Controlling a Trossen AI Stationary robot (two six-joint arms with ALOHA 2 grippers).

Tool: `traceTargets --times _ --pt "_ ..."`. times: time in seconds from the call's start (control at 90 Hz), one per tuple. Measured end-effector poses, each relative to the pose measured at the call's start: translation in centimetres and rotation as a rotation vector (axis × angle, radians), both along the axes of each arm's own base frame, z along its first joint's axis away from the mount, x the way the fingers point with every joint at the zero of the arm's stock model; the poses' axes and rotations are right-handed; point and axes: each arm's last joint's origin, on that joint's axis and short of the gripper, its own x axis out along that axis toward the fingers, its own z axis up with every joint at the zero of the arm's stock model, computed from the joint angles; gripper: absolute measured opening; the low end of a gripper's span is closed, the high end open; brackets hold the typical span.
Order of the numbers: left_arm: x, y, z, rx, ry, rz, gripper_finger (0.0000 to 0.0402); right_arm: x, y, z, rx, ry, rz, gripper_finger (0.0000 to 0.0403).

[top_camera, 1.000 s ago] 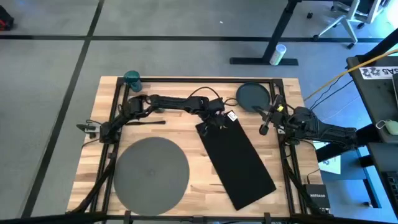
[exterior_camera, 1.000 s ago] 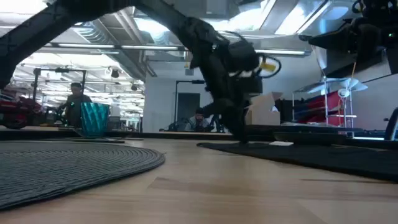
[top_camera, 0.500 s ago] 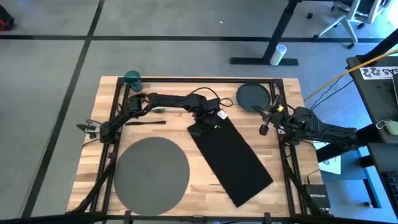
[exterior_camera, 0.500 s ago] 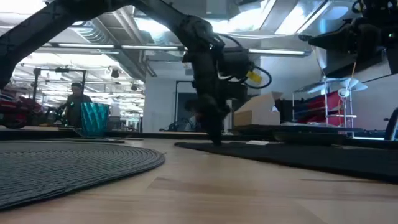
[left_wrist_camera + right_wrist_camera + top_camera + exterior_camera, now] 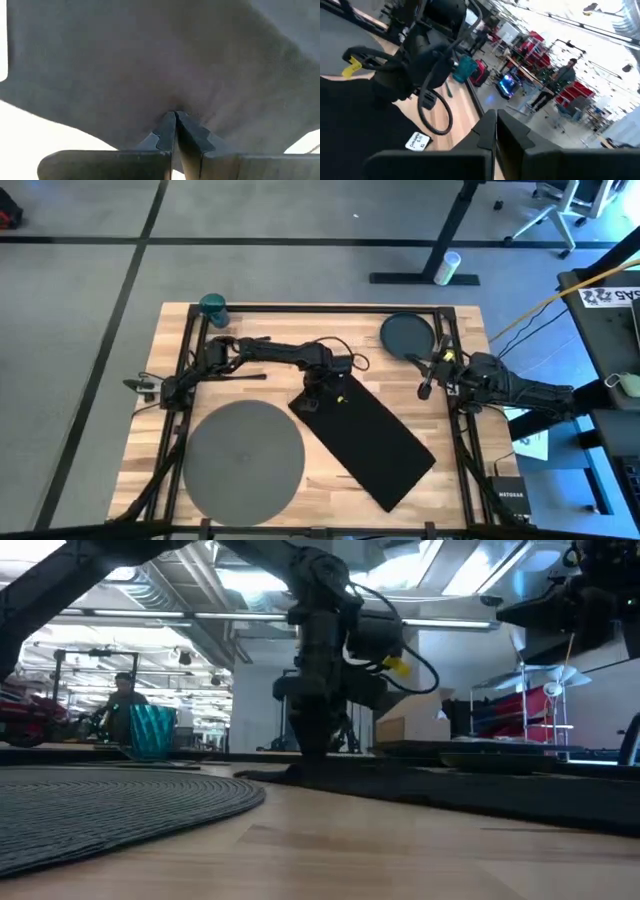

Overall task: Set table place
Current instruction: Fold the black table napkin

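Clearly the left gripper (image 5: 312, 396) is at work: its fingers (image 5: 167, 132) are pressed together on a pinch of the black napkin (image 5: 365, 443), right at the cloth's corner nearest the grey mat (image 5: 243, 456), low over the bench (image 5: 300, 330). The napkin lies slantwise across the middle of the bench, its far end reaching toward the near right side, and its gripped corner sits just beside the mat's rim. The dark plate (image 5: 407, 334) rests at the far right corner, the teal cup (image 5: 212, 306) at the far left corner, and a slim piece of cutlery (image 5: 232, 377) lies under the left arm; none of these is on the mat yet. The right gripper (image 5: 424, 383) waits near the plate, its fingers (image 5: 492, 132) together on nothing. The hold looks shallow, so the cloth could slip free if dragged quickly, or bunch and fold where it rubs on the wood. If pulled further, the corner may ride onto the mat and leave the napkin overlapping it.
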Motion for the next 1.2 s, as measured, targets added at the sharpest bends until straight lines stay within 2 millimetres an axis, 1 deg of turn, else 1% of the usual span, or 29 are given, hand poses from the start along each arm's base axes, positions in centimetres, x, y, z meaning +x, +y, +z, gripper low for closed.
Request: traceTargets --times 0.1,0.178,0.244,0.311,0.4,0.467,0.522,0.611,0.778,0.9,1.0,1.067,1.2 --pt "0.3 -1.0 0.6 -0.001 -0.047 -0.023 0.0 -0.1 0.2 0.5 -0.002 -0.019 0.072 0.0" --pt "0.4 -1.4 1.3 0.004 -0.086 -0.029 0.0 -0.4 0.4 1.8 -0.011 -0.064 0.126 0.0" --pt "0.3 -1.6 2.5 0.024 -0.118 -0.031 0.0 -0.8 0.6 3.0 -0.014 -0.096 0.152 0.0" --pt "0.3 -1.4 3.9 0.053 -0.165 -0.027 0.0 -1.2 0.7 4.2 -0.018 -0.124 0.168 0.0" --pt "0.0 -1.0 5.1 0.115 -0.181 -0.023 0.0 -1.7 0.8 5.5 0.0 -0.134 0.193 0.0" --pt "-0.3 -0.5 5.8 0.152 -0.192 -0.025 0.0 -1.7 0.8 5.8 0.045 -0.069 0.206 0.0" --pt "-0.4 0.0 6.4 0.167 -0.206 -0.017 0.0 -1.3 0.9 5.8 0.106 0.0 0.227 0.0" --pt "-0.7 1.1 6.8 0.173 -0.21 -0.001 0.0 -0.1 0.9 5.0 0.243 0.146 0.279 0.0" --pt "-0.8 2.2 6.6 0.168 -0.203 -0.018 0.0 2.0 1.1 3.1 0.535 0.486 0.378 0.0" --pt "-0.7 2.0 6.6 0.138 -0.209 -0.046 0.0 2.5 1.3 1.4 0.707 0.736 0.394 0.0" --pt "-0.7 1.8 6.6 0.117 -0.217 -0.065 0.0 2.6 1.7 0.3 0.828 0.891 0.407 0.0" --pt "-0.7 1.5 6.3 0.09 -0.228 -0.088 0.0 2.6 2.2 -0.2 0.881 0.974 0.417 0.0" --pt "-1.1 1.2 4.8 0.077 -0.202 -0.121 0.0 2.9 3.6 -0.6 0.951 1.078 0.459 0.0"
